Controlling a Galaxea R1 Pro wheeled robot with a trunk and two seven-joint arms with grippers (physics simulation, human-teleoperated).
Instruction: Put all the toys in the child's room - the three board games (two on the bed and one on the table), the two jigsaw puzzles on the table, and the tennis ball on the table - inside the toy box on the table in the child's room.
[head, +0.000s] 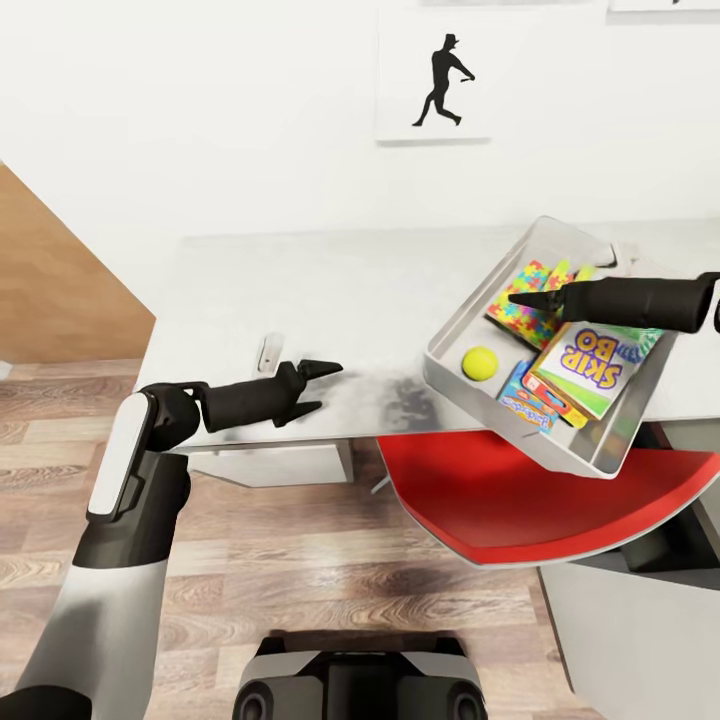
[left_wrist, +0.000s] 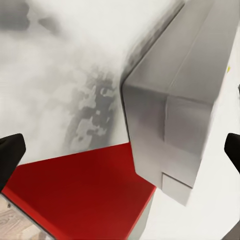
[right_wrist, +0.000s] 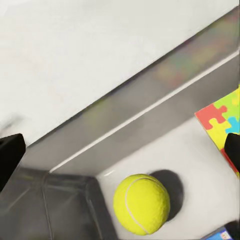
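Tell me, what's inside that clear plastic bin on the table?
In the toy box lie a tennis ball, a jigsaw puzzle and board games: a SKIP BO box overlapping another. Whatever lies beneath the boxes is covered. The right gripper hovers above.

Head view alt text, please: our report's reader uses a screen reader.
A clear toy box at the table's front edge holds a tennis ball, jigsaw puzzles and Skip-Bo board games. The open right pincer reaches over it; the open left pincer hovers at the table edge.
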